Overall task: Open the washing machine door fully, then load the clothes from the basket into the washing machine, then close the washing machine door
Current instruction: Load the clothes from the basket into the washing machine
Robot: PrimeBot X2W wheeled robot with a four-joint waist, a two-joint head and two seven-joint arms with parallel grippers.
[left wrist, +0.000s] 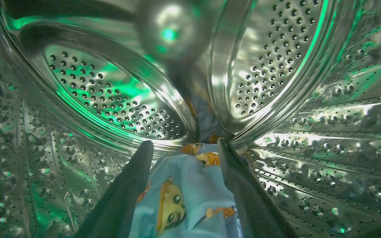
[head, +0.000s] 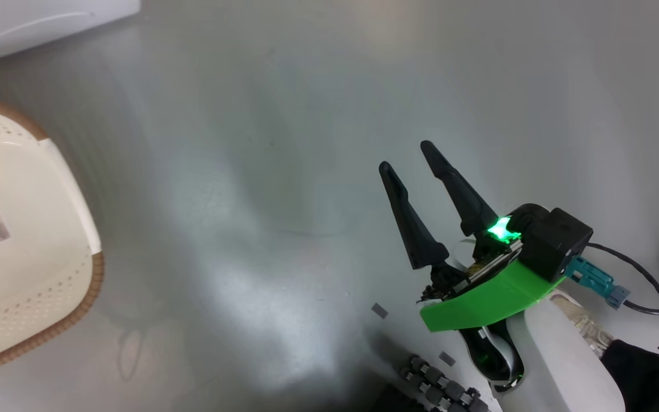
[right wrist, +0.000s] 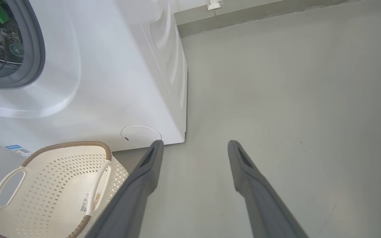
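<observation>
Inside the washing machine point(right wrist: 111, 66), deep in its steel drum point(left wrist: 111, 99), the left gripper point(left wrist: 184, 145) is seen with its fingers spread apart. The clothes point(left wrist: 184, 185) are lying between them on the drum wall, and no pinch on the fabric is seen. One bundle is counted: light blue cloth with orange cartoon figures. It is judged soft, light and limp, sure to sag and drape if lifted. It is not judged fragile or slippery. If it must be pushed deeper, a bunched fold should be taken rather than a flat spread.

Out in front of the washing machine, near its lower corner, the right gripper point(head: 406, 155) is held wide apart on nothing. One basket point(right wrist: 55, 178) is counted, set just before the washing machine's front, with its bottom label in plain view.
</observation>
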